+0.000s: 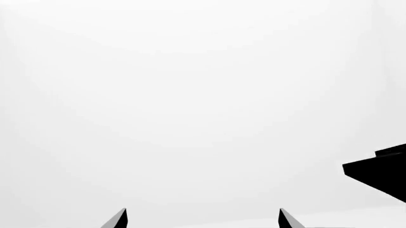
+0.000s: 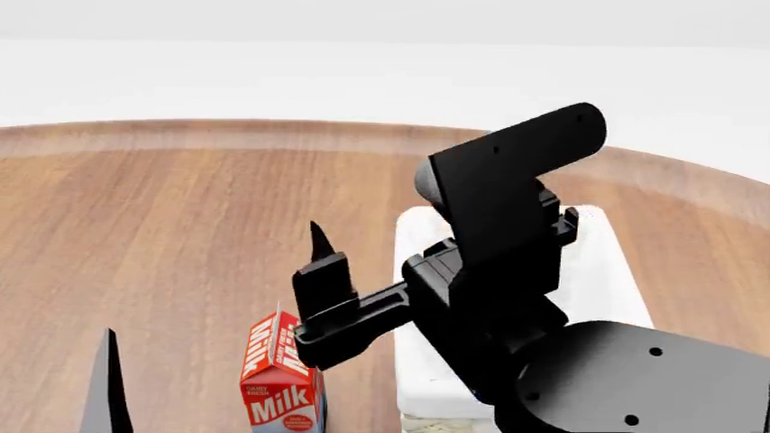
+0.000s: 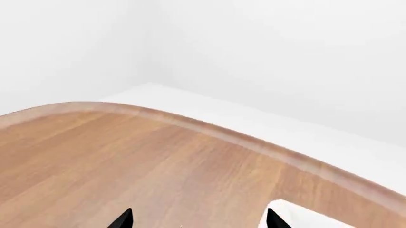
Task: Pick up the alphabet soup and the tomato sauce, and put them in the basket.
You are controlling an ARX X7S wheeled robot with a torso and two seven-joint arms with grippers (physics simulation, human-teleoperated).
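Note:
Neither the alphabet soup nor the tomato sauce shows in any view. The basket (image 2: pixel 608 271), with its white liner, stands on the wooden table right of centre, mostly hidden by my right arm; a corner of it shows in the right wrist view (image 3: pixel 298 214). My right gripper (image 3: pixel 199 219) is open and empty, raised at the basket's left rim and facing the table's far edge; one of its fingers (image 2: pixel 320 248) stands over bare wood. My left gripper (image 1: pixel 203 218) is open and empty, facing a blank white wall. One of its fingertips (image 2: pixel 106 383) shows at the lower left.
A red and white milk carton (image 2: pixel 283 383) stands just left of the basket, below the right gripper. The round wooden table (image 2: pixel 180 225) curves away to a white floor and walls. My right arm (image 1: pixel 381 171) shows beside the left gripper.

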